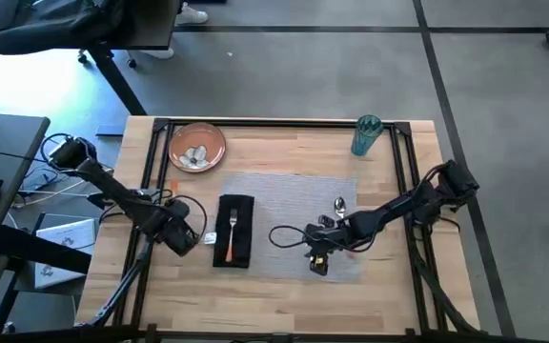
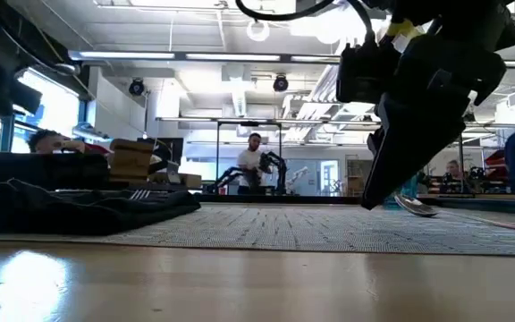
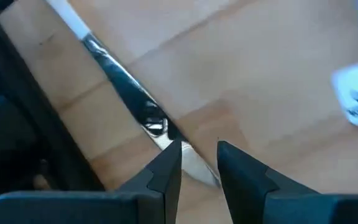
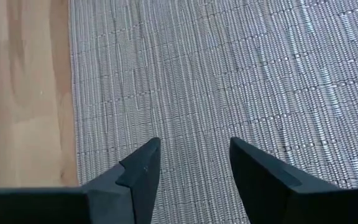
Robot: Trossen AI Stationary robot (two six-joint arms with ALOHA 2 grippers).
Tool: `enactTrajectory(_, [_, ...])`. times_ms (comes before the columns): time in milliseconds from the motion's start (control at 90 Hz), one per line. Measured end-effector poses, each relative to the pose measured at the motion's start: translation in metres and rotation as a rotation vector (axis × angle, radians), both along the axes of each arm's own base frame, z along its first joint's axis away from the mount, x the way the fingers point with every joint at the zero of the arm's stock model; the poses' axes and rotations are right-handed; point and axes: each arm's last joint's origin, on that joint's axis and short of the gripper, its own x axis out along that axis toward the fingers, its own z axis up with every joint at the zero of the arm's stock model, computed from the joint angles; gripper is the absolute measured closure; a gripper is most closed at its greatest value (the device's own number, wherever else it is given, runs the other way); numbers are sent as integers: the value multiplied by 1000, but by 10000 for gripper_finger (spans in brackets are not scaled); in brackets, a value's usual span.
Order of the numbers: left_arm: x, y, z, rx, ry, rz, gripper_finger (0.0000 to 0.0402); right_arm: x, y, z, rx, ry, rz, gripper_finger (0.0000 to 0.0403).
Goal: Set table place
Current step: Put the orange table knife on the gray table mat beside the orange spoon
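Table: the light wood table (image 1: pixel 389 286) carries the whole place; its black rail frame (image 1: pixel 284 122) runs round the edges.
Placemat: the grey placemat (image 1: pixel 284 205) lies in the middle of the table.
Napkin and fork: the black napkin (image 1: pixel 237 221) sits on the placemat's left edge, with the orange-handled fork (image 1: pixel 231 236) lying on it.
Spoon: the spoon (image 1: pixel 340 206) rests on the placemat's right part, just beside the right arm.
Plate: the plate (image 1: pixel 196 147) waits near the far left corner, off the placemat, with something pale on it.
Cup: the teal cup (image 1: pixel 366 135) stands upright near the far right corner, off the placemat.
Right gripper: the right gripper (image 4: pixel 191 165) hovers low over the placemat's near right part, fingers spread, nothing between them.
Left gripper: the left gripper (image 3: pixel 199 163) is at the left edge over the rail, fingers a little apart and empty.
Risk, mat: a low sweep could drag the weave and shift napkin and fork.
Risk, spoon: the right arm could nudge the spoon askew.
Risk, cup: a hasty reach could tip it.
Risk, plate: its load could slide if it tilts.
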Motion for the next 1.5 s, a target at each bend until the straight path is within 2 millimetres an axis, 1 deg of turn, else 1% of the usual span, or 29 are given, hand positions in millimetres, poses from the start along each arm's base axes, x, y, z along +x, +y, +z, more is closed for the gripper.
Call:
enactTrajectory(122, [4,4,-8,7,13,32,314,0,0,0,-1,-2,0,231])
enactTrajectory(244, [4,6,-21,-2,91,27,314,0,0,0,-4,-2,7,231])
enactTrajectory(367, [5,3,-31,-18,152,17,314,0,0,0,-4,-2,7,231])
enactTrajectory(467, [7,-2,-32,-28,126,-11,314,0,1,0,-4,-2,10,231])
enactTrajectory(567, [12,-14,-28,-68,63,-42,314,0,1,0,-2,-1,11,231])
enactTrajectory(700, [24,-43,-16,-211,-64,-83,321,0,1,0,11,3,10,231])
enactTrajectory(811, [29,-62,-15,-289,-181,-128,331,-1,2,0,13,3,9,231])
enactTrajectory(867, [30,-69,-16,-315,-210,-141,337,0,2,0,13,3,9,231])
enactTrajectory(989, [23,-72,-16,-299,-192,-135,352,0,2,0,13,3,9,231])
enactTrajectory(1067, [21,-75,-12,-305,-197,-151,359,-1,2,0,13,4,9,231])
enactTrajectory(1200, [24,-82,14,-279,-187,-260,371,-1,2,0,12,3,11,231])
enactTrajectory(1278, [25,-82,31,-213,-168,-304,376,-1,2,0,12,3,12,231])
enactTrajectory(1344, [25,-83,40,-151,-193,-323,378,-1,2,0,12,3,12,231])
enactTrajectory(1422, [24,-82,41,-54,-245,-337,379,0,2,0,12,1,12,231])
enactTrajectory(1500, [23,-79,36,-6,-279,-287,372,0,2,0,14,-2,11,231])
